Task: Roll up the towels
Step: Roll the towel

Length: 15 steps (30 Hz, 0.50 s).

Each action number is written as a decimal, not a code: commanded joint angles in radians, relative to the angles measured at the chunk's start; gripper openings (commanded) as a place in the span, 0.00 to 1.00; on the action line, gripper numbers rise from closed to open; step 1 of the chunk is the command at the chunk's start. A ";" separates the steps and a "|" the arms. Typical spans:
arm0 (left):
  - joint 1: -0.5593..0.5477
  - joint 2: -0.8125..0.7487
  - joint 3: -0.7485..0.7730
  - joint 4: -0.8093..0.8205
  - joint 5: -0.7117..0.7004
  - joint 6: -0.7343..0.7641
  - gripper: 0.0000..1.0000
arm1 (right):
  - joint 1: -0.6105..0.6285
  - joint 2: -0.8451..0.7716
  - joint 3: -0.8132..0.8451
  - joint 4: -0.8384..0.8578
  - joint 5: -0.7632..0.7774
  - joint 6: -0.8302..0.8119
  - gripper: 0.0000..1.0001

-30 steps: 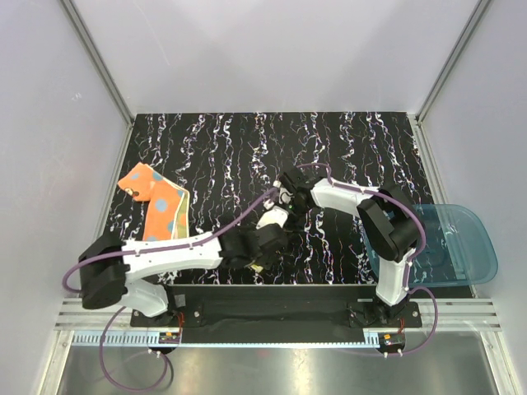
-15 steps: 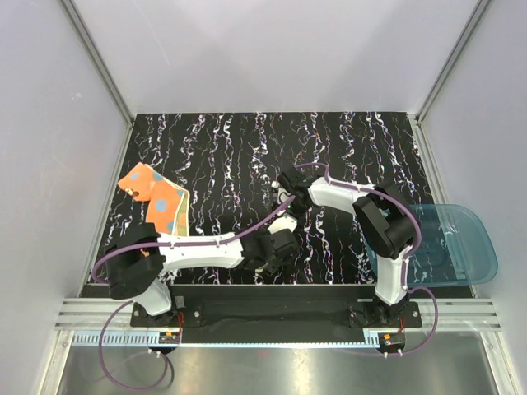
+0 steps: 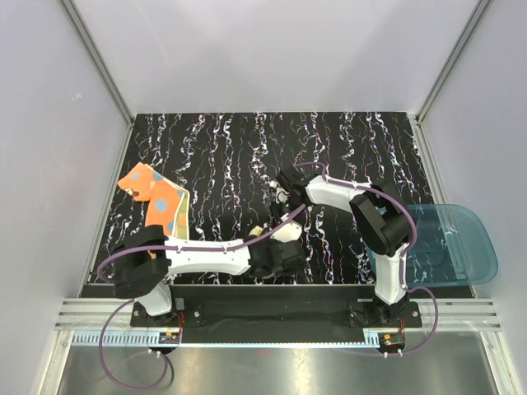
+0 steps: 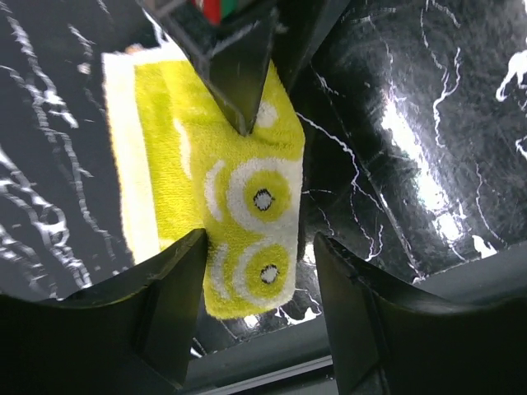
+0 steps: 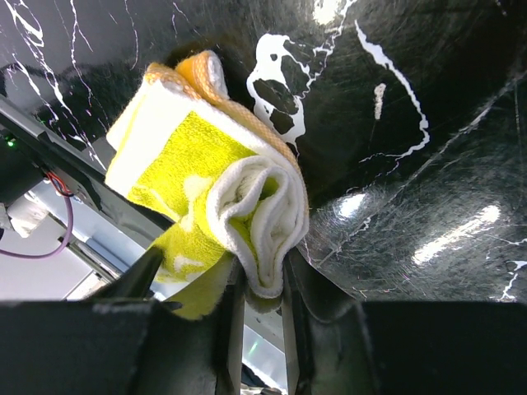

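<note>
The yellow towel [image 4: 222, 189] lies as a loose roll on the black marbled table; its pale edging shows on the left side. My right gripper [image 5: 259, 276] is shut on one end of that roll [image 5: 206, 177]. One right finger [image 4: 239, 74] shows in the left wrist view, pressing the roll from above. My left gripper [image 4: 259, 247] is open around the roll's other end, which sits close to one finger with a narrow gap to the other. The orange towel with blue dots [image 3: 156, 202] lies loosely folded at the table's left edge, away from both grippers.
A translucent blue tray [image 3: 486, 247] overhangs the table's right edge beside the right arm. Both arms meet low over the middle of the near edge [image 3: 272, 284]. White walls enclose the table on three sides.
My left arm has shifted slightly to the right along the near edge, its gripper staying by the yellow roll. The right gripper has kept its hold with little movement.
</note>
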<state>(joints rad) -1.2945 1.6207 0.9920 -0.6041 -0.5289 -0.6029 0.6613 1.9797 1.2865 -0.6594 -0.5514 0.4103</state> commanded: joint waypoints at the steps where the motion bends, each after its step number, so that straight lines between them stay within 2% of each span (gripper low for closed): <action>1: -0.038 0.042 0.120 -0.115 -0.185 -0.063 0.61 | 0.004 0.008 0.031 -0.005 0.004 -0.015 0.25; 7: -0.094 0.119 0.212 -0.229 -0.260 -0.069 0.62 | 0.004 0.002 0.036 -0.014 0.007 -0.016 0.25; 15: -0.104 0.134 0.145 -0.160 -0.229 -0.107 0.64 | 0.004 -0.001 0.037 -0.022 0.004 -0.021 0.25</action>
<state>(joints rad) -1.4006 1.7573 1.1610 -0.7914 -0.7189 -0.6762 0.6613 1.9800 1.2907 -0.6640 -0.5510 0.4095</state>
